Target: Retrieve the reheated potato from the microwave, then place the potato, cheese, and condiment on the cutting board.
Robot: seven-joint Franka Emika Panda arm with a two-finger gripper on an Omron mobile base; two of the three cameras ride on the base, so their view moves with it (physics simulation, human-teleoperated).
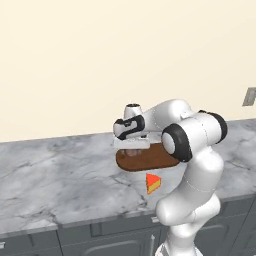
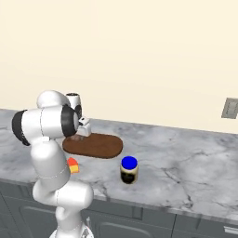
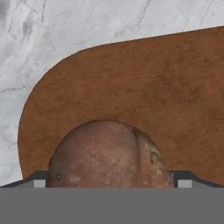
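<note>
Light was even, bright and diffuse; no glare; only soft, faint shadows under the cutting board (image 2: 93, 145) and condiment (image 2: 129, 170) on the table (image 1: 55, 175); base views slightly soft; potato (image 3: 109, 155) close-up coarse but legible; no edge distortion.

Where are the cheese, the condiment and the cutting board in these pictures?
cheese (image 1: 153, 183), left base view, on its orange top face.
condiment (image 2: 129, 162), right base view, on its blue cap.
cutting board (image 2: 100, 146), right base view, on its bare wood.
</note>
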